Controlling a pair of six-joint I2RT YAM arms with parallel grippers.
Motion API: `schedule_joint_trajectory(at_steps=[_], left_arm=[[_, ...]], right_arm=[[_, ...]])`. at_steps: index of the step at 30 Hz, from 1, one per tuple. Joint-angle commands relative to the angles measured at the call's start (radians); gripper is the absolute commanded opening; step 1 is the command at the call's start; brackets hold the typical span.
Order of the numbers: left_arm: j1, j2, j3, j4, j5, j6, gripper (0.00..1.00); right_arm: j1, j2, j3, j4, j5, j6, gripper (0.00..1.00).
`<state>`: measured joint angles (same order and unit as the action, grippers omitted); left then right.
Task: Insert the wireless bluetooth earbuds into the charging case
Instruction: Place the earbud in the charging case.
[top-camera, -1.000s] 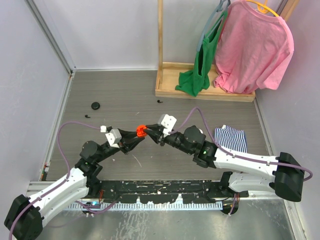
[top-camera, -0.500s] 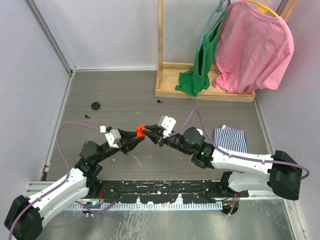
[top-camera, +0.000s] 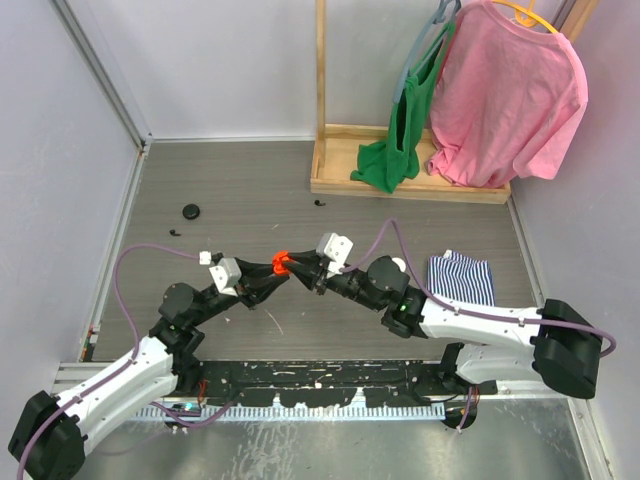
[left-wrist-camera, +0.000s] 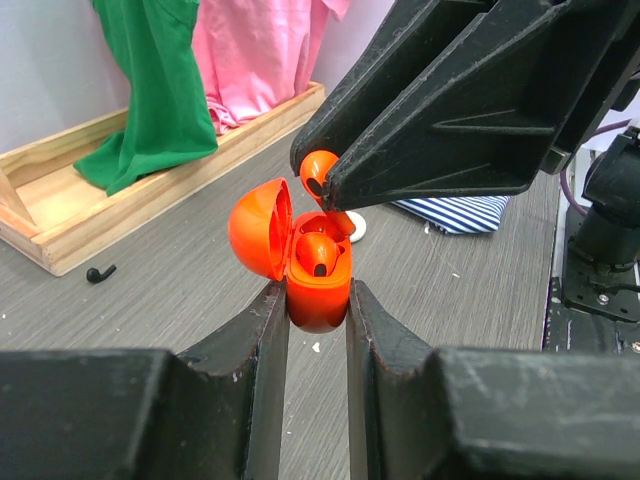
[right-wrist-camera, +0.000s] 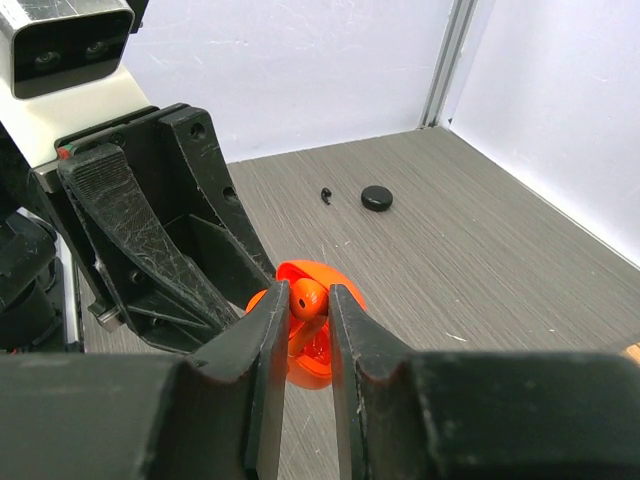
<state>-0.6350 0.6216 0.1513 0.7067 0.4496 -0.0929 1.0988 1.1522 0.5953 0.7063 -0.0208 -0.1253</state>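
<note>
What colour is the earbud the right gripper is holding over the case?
Orange-red earbud, matching the open case; clearest in the left wrist view.

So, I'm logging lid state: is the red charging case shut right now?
No, in the left wrist view the charging case has its lid swung open, one earbud seated inside.

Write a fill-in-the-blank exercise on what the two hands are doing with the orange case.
1. The left hand grips the orange case, whose lid stands ____.
2. The right hand pinches an earbud, coloured ____ like the case.
3. Inside the case, ____ other earbud sits in its slot.
4. On the wooden rack a green shirt hangs beside a ____ one.

Missing words: open; orange; one; pink.
</note>
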Motion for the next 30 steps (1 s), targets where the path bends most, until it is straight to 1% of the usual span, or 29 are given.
schedule_joint_trajectory(at_steps=[1,13,20,30], left_arm=[[-0.003,-0.015,0.004,0.084,0.001,-0.006,0.07],[-0.004,-0.019,0.004,0.084,0.003,-0.008,0.07],[-0.005,-0.021,0.007,0.061,-0.049,-0.009,0.07],[-0.005,-0.023,0.004,0.06,-0.069,-0.014,0.07]], right_arm=[[0.007,0.01,0.002,0.089,-0.01,0.013,0.11],[0.007,0.017,-0.011,0.117,0.005,0.012,0.12],[0.009,-0.003,-0.024,0.116,-0.026,0.034,0.17],[0.009,-0.013,-0.038,0.115,-0.054,0.053,0.22]])
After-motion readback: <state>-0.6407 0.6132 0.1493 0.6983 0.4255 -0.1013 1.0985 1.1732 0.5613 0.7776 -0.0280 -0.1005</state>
